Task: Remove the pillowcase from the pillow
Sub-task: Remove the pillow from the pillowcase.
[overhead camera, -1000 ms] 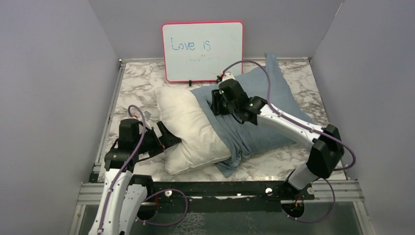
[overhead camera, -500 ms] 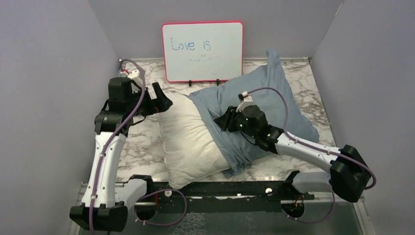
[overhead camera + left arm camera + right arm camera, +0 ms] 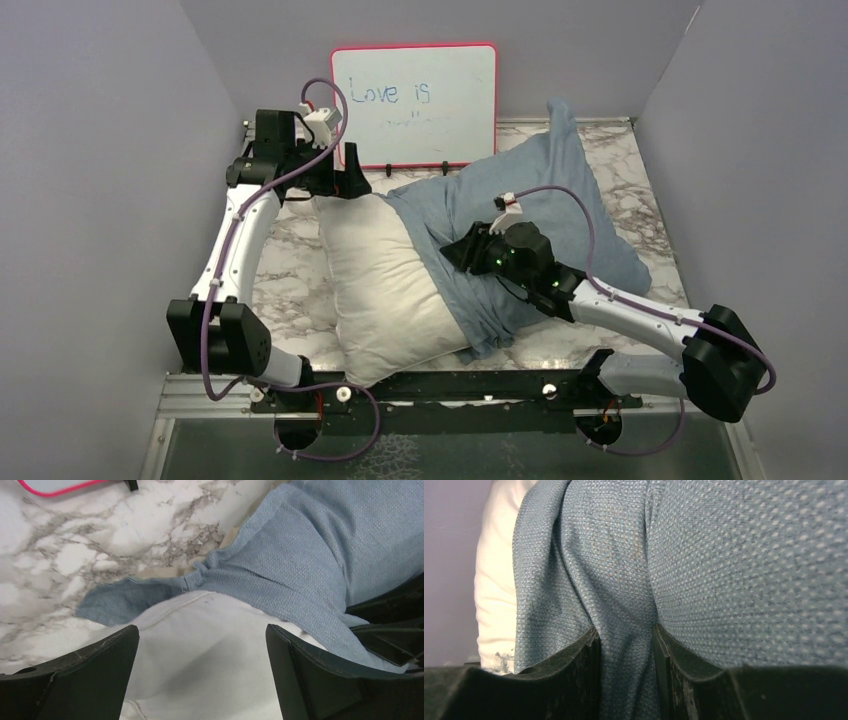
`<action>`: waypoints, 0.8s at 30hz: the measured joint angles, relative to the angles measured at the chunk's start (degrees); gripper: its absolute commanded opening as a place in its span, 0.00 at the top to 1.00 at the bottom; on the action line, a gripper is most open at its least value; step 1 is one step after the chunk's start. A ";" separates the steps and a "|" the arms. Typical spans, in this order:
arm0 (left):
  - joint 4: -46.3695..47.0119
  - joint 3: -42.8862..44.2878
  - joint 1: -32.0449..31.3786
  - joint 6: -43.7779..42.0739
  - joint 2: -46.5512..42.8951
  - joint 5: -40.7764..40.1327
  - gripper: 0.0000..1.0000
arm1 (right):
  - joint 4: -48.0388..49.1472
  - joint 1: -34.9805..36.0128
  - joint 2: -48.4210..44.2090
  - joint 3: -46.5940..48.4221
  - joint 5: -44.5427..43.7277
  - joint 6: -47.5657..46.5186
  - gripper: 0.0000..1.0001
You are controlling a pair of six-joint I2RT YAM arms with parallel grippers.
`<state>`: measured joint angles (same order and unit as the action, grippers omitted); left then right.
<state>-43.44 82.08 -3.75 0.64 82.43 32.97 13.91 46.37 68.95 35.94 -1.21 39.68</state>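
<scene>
Pillow lies across the middle of the marble table, bare white end toward 8 o'clock, the rest toward 2 o'clock inside the pillowcase. Case is blue-grey and rumpled. Its open edge runs slantwise across the pillow from 12 to 6 o'clock, and one loose corner stands up at about 1 o'clock near the back wall. Whiteboard, red frame, stands at 12 o'clock behind the pillow. Left gripper is at the pillow's 11 o'clock corner, just in front of the whiteboard's lower left corner. Wrist view shows its fingers spread wide, holding nothing, with white pillow and the bunched case edge below them; whether they touch the pillow cannot be told. Right gripper is low on the case near the middle of the table, pointing toward 10 o'clock, just inside the open edge. Its wrist view shows the fingers narrowed and pinching a raised fold of the blue cloth, with bare pillow showing at 9 o'clock.
</scene>
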 measured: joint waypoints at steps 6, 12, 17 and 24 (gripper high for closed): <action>1.44 4.63 0.00 -3.56 1.51 -5.44 0.02 | -0.31 0.00 0.00 0.20 0.28 0.00 0.55; 0.48 -2.73 0.13 -4.24 2.21 -2.16 0.02 | -3.41 0.00 0.00 2.12 0.35 0.04 0.55; 1.44 -11.56 0.63 -3.45 2.84 7.78 0.38 | -8.52 0.07 -0.46 4.76 0.46 -0.13 0.54; 3.26 -14.05 0.74 -1.79 -0.59 14.93 1.00 | -15.85 0.17 -0.81 9.03 0.44 -0.79 0.52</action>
<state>-40.18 68.03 -3.01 -1.15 81.84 47.90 -1.93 46.54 68.14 44.97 -0.78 38.89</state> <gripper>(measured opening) 0.178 0.464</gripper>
